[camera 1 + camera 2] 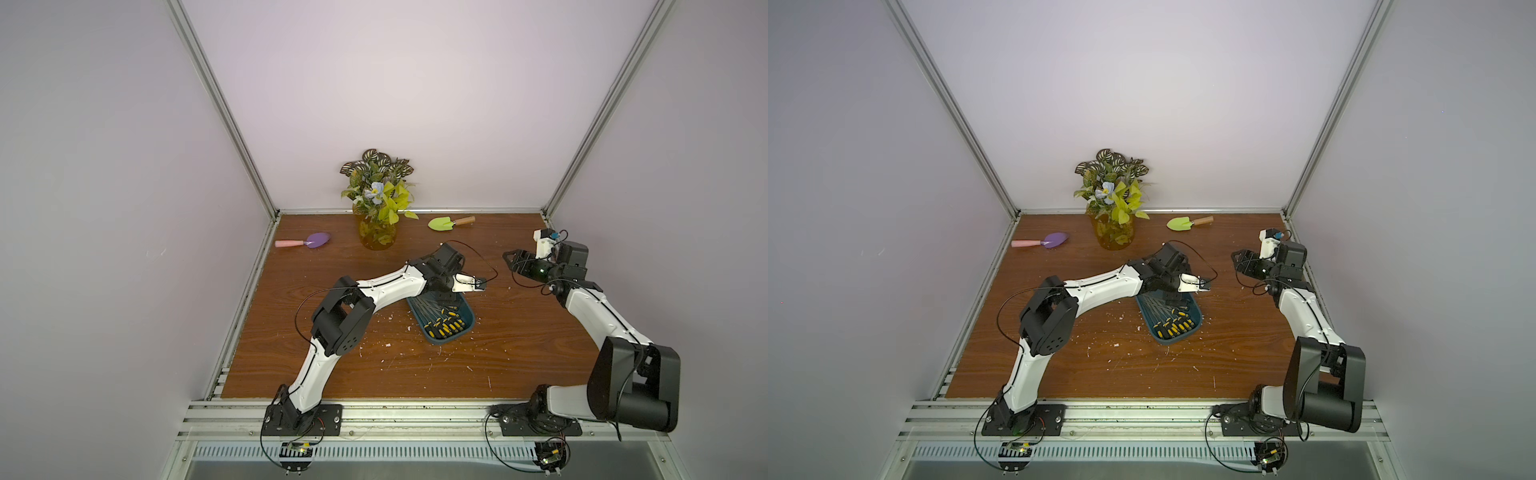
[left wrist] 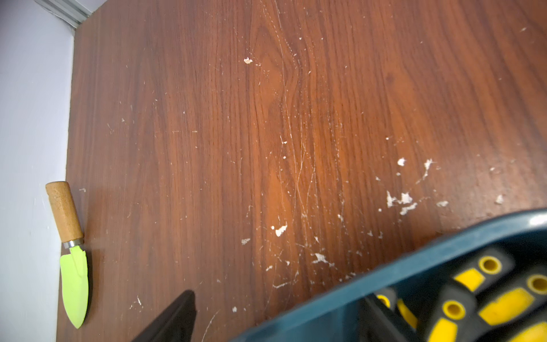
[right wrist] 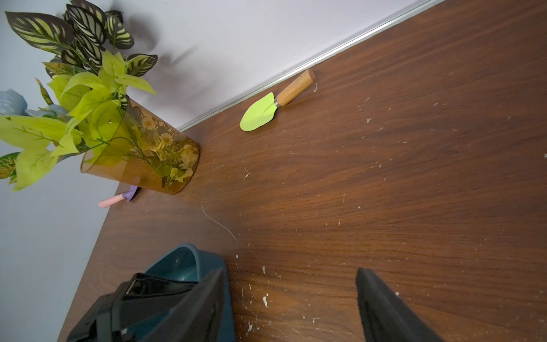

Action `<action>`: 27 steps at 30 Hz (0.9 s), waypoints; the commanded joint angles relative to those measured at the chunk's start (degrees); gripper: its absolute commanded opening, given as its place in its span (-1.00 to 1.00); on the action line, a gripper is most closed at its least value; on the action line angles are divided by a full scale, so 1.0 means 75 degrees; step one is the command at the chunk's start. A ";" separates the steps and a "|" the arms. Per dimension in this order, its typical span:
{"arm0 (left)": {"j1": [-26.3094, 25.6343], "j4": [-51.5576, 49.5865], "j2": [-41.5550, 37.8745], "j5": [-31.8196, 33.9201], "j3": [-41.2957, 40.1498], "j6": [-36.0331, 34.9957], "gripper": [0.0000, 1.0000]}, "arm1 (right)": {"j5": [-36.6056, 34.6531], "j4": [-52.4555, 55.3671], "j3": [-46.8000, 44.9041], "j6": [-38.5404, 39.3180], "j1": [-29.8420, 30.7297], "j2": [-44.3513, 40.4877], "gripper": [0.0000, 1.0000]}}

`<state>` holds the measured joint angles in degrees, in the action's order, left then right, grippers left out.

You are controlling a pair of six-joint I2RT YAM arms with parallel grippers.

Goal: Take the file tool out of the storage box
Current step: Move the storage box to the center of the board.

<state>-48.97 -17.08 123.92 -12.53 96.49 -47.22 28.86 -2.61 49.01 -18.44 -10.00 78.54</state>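
Observation:
The dark teal storage box (image 1: 440, 341) (image 1: 1167, 341) lies mid-table, holding several file tools (image 1: 446, 326) (image 1: 1173, 326) with black-and-yellow handles (image 2: 488, 296) and thin steel shafts. My left gripper (image 1: 442, 297) (image 2: 278, 299) reaches down at the box's far end, mostly hidden under its wrist in both top views. Its jaws stand wide apart astride the box wall (image 2: 384, 272), one finger (image 2: 177, 319) over the table and the other inside the box, holding nothing. To the right of the box my right gripper (image 1: 509, 255) (image 3: 291, 299) hovers open and empty, with the box end (image 3: 183, 260) beside one finger.
An amber vase of artificial plants (image 1: 377, 235) (image 3: 142, 165) stands at the back. A purple trowel with a pink handle (image 1: 318, 240) lies back left, a green trowel with a wooden handle (image 1: 442, 223) (image 2: 74, 281) (image 3: 257, 114) back right by the wall. White crumbs dot the wooden table.

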 commanded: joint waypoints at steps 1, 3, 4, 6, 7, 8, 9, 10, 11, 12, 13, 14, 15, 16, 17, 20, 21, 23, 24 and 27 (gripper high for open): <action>-0.0080 -0.0329 0.0153 -0.0025 0.0119 0.0081 0.60 | 0.0215 -0.0232 -0.0020 -0.0015 -0.0038 0.0028 0.51; -0.0087 -0.0347 0.0183 -0.0055 0.0119 0.0084 0.55 | 0.0242 -0.0226 -0.0025 -0.0015 -0.0039 0.0046 0.51; -0.0081 -0.0369 0.0198 -0.0069 0.0129 0.0096 0.45 | 0.0231 -0.0211 -0.0021 -0.0019 -0.0043 0.0056 0.51; -0.0080 -0.0394 0.0229 -0.0045 0.0132 0.0097 0.22 | 0.0218 -0.0189 -0.0020 -0.0008 -0.0052 0.0046 0.51; -0.0086 -0.0403 0.0253 -0.0008 0.0143 0.0091 0.13 | 0.0218 -0.0188 -0.0017 -0.0006 -0.0045 0.0032 0.51; -0.0089 -0.0406 0.0269 0.0017 0.0137 0.0091 0.09 | 0.0225 -0.0182 -0.0010 -0.0003 -0.0047 0.0028 0.51; -0.0084 -0.0406 0.0281 0.0029 0.0154 0.0095 0.09 | 0.0223 -0.0181 -0.0014 -0.0006 -0.0049 0.0035 0.51; -0.0080 -0.0407 0.0282 0.0059 0.0166 0.0102 0.08 | 0.0208 -0.0179 -0.0010 -0.0011 -0.0050 0.0028 0.51; -0.0080 -0.0407 0.0293 0.0085 0.0171 0.0112 0.06 | 0.0198 -0.0170 0.0001 -0.0004 -0.0055 0.0028 0.51; -0.0080 -0.0418 0.0294 0.0107 0.0184 0.0147 0.03 | 0.0206 -0.0158 -0.0003 -0.0004 -0.0049 0.0045 0.51; -0.0080 -0.0418 0.0294 0.0142 0.0188 0.0167 0.01 | 0.0206 -0.0170 -0.0002 -0.0006 -0.0048 0.0044 0.51; -0.0080 -0.0418 0.0294 0.0191 0.0190 0.0205 0.01 | 0.0209 -0.0170 -0.0002 -0.0001 -0.0049 0.0060 0.51; -0.0080 -0.0412 0.0294 0.0275 0.0192 0.0247 -0.04 | 0.0206 -0.0168 -0.0005 -0.0005 -0.0042 0.0053 0.51; -0.0081 -0.0426 0.0294 0.0356 0.0187 0.0288 -0.07 | 0.0206 -0.0181 -0.0008 -0.0024 -0.0050 0.0054 0.51; -0.0080 -0.0455 0.0294 0.0438 0.0190 0.0300 -0.11 | 0.0206 -0.0179 -0.0012 -0.0026 -0.0048 0.0062 0.51; -0.0080 -0.0543 0.0338 0.0676 0.0190 0.0347 -0.20 | 0.0253 -0.0233 -0.0043 -0.0047 -0.0049 0.0052 0.51; -0.0075 -0.0587 0.0356 0.0720 0.0190 0.0354 -0.22 | 0.0251 -0.0226 -0.0049 -0.0041 -0.0049 0.0051 0.51; -0.0076 -0.0630 0.0353 0.0769 0.0190 0.0400 -0.26 | 0.0253 -0.0219 -0.0038 -0.0045 -0.0044 0.0043 0.51; -0.0063 -0.0652 0.0361 0.0787 0.0190 0.0432 -0.28 | 0.0244 -0.0216 -0.0028 -0.0049 -0.0055 0.0029 0.51; -0.0011 -0.0778 0.0353 0.0902 0.0229 0.0544 -0.34 | 0.0265 -0.0203 0.0012 -0.0039 -0.0045 0.0018 0.51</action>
<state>-49.08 -18.28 124.68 -7.53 97.54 -45.21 29.06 -2.83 48.90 -18.48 -10.22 79.11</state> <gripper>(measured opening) 0.332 0.754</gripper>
